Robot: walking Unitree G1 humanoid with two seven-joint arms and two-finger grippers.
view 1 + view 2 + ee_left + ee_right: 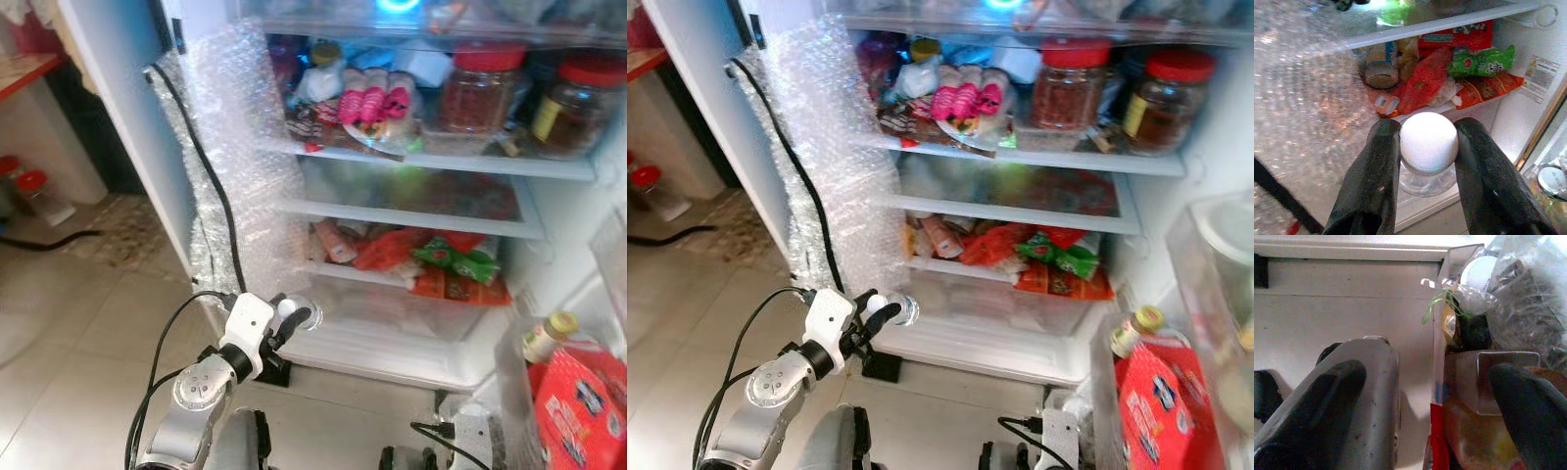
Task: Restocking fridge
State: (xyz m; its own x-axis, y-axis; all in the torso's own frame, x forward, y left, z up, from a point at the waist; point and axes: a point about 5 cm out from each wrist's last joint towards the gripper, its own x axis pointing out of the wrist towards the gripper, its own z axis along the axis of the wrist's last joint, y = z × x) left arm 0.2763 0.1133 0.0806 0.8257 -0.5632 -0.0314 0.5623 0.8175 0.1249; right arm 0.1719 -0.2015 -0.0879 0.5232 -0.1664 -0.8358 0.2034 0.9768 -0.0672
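My left gripper (295, 319) is shut on a small clear bottle with a white cap (303, 314), held low in front of the open fridge by the clear bottom drawer (392, 338). In the left wrist view the white cap (1428, 142) sits squeezed between the two black fingers (1374, 171). Beyond it lies a shelf of red and green snack packets (1469, 68). My right gripper (1425, 401) is open, down beside a red carton (1449, 431) and bagged items in the door bin.
Bubble wrap (235, 147) and a black cable (211, 176) hang down the fridge's left wall. Red-lidded jars (480, 93) and a pink multipack (372, 98) crowd the upper shelf. The door bin at right holds a red carton (578, 401) and a yellow-capped bottle (549, 335).
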